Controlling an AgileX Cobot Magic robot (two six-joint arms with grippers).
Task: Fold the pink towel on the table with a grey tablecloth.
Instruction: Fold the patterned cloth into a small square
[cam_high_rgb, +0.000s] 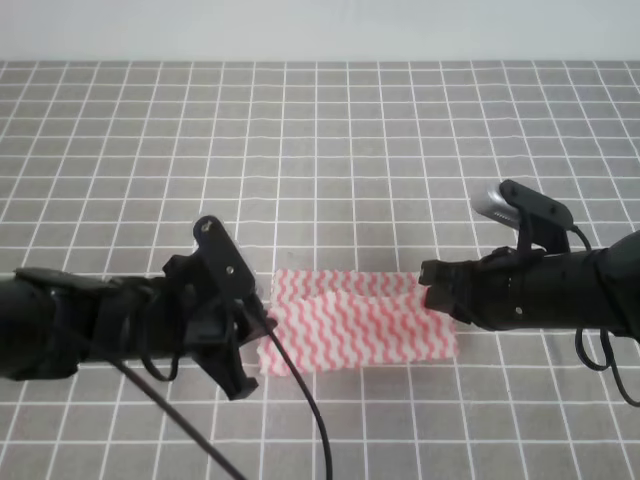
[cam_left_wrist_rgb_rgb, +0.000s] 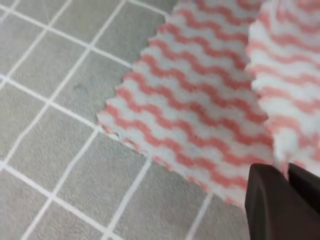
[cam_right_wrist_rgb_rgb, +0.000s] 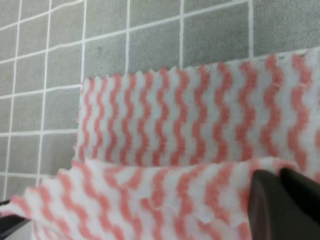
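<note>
On grey gridded tablecloth (cam_high_rgb: 400, 150), thin pink-and-white zigzag towel (cam_high_rgb: 360, 330) lies long axis left-right.
Left gripper (cam_high_rgb: 262, 318) and right gripper (cam_high_rgb: 428, 290) each pinch one end (fold half-raised).

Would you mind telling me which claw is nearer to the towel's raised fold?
Neither clearly. The left claw is shut on the towel at its left end, the right claw on its right end, each pinching the lifted layer. The fold runs between them.

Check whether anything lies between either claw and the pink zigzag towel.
Nothing visible does. The left claw and right claw are already at opposite ends of the pink-and-white zigzag towel, pinching a raised layer. Only the grey gridded tablecloth surrounds it.
</note>
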